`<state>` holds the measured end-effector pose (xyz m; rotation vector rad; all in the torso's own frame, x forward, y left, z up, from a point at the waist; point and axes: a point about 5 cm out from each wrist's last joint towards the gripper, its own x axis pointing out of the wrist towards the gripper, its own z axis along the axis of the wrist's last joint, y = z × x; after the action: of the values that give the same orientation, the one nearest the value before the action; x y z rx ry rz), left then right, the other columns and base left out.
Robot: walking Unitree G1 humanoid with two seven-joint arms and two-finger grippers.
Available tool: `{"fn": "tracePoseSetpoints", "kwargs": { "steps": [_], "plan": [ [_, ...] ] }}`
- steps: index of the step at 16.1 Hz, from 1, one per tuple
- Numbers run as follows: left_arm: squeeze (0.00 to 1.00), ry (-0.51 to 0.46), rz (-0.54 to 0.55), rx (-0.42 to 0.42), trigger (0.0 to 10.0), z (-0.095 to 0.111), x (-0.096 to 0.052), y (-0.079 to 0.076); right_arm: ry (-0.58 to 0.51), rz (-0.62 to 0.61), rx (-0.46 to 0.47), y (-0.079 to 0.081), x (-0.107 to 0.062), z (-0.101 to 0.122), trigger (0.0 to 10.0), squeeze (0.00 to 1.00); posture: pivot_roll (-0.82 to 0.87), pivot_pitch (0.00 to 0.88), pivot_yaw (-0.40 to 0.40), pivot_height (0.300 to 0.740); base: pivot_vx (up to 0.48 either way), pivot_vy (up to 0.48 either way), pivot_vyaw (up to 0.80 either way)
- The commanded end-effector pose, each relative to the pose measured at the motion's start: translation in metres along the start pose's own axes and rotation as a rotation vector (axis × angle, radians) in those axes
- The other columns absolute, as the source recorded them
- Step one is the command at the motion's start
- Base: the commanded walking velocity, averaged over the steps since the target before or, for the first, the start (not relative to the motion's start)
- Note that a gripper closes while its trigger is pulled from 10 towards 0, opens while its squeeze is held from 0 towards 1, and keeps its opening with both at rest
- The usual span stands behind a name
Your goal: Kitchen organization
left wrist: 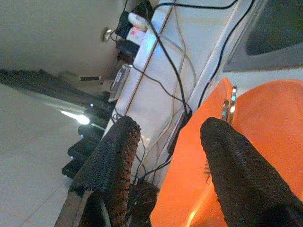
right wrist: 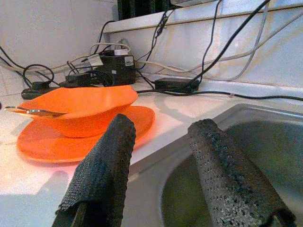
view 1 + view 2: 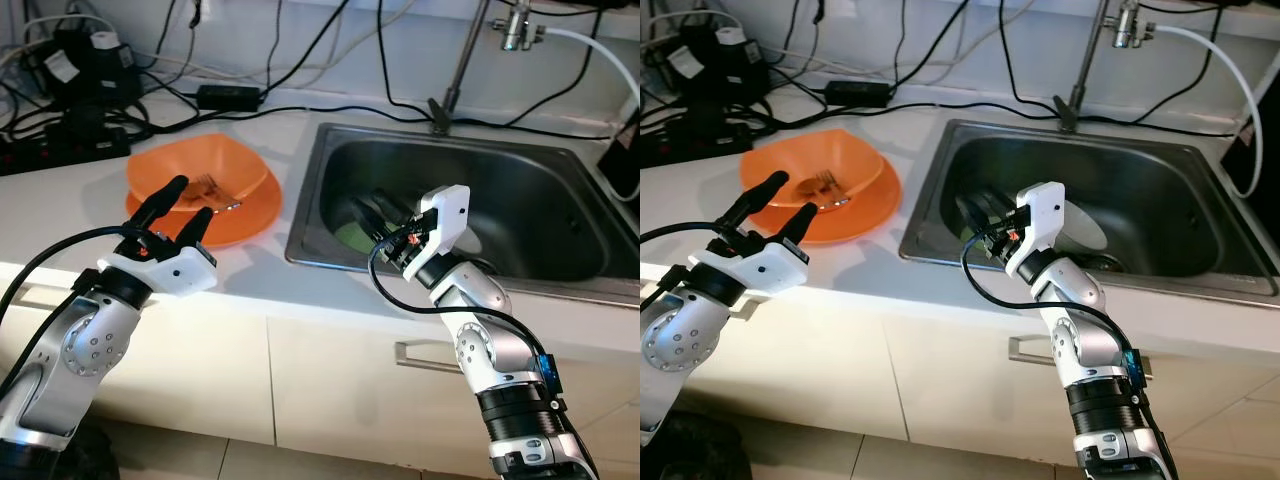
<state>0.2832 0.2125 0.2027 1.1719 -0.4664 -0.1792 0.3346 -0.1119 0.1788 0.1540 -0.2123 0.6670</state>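
Note:
An orange bowl sits on an orange plate on the white counter, with a metal fork lying in it. My left gripper is open at the bowl's near rim, with nothing between its fingers. The left wrist view looks past those fingers at the bowl and fork. My right gripper is open and empty over the left part of the steel sink. Its wrist view faces the bowl and plate across the sink edge.
In the sink lie a green item and a white dish. A faucet rises behind the sink. Power strips and tangled cables crowd the back left of the counter. A cabinet handle is below the counter front.

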Motion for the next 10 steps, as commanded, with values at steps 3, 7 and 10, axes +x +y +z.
{"fn": "tracePoseSetpoints", "kwargs": {
  "steps": [3,7,10],
  "plan": [
    [0.00,-0.024,-0.030,-0.015,10.0,0.003,0.006,-0.002,-0.004,0.120,-0.032,0.005,-0.009,0.005,10.0,0.00,0.10,0.042,-0.032,0.740,0.000,0.000,0.00],
    [0.00,-0.025,-0.044,-0.028,10.0,0.003,0.006,-0.003,0.007,0.244,-0.026,0.012,-0.018,0.006,10.0,0.00,0.10,0.044,-0.031,0.740,0.000,0.000,0.00],
    [0.00,-0.007,-0.061,-0.045,10.0,0.000,0.005,-0.005,0.013,0.270,-0.030,0.011,-0.022,0.008,10.0,0.00,0.09,0.046,-0.028,0.740,0.000,0.000,0.00]
  ]
}}
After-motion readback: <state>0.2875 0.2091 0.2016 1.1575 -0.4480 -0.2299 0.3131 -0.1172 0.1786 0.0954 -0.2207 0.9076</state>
